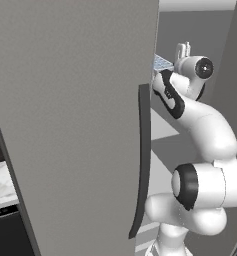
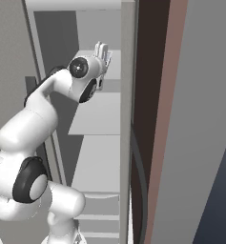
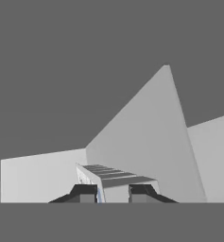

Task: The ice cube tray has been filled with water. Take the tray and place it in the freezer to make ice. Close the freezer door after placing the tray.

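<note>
We see the pincer (image 3: 112,194) holding the ice cube tray (image 3: 114,181) btw. its tips: long pale grey tray w/ small cells, reaching ahead over the freezer shelf (image 3: 42,172).

Ice cube tray (image 3: 114,182), pale grey, held level over a pale shelf inside the open freezer (image 2: 97,114); freezer door (image 1: 75,125) swung wide.

Tray (image 3: 114,182) sits between the gripper (image 3: 112,193) fingertips, inside the freezer (image 2: 97,119). Shelf (image 3: 142,142) lies beyond it. Door (image 1: 75,125) stands right of the arm.
</note>
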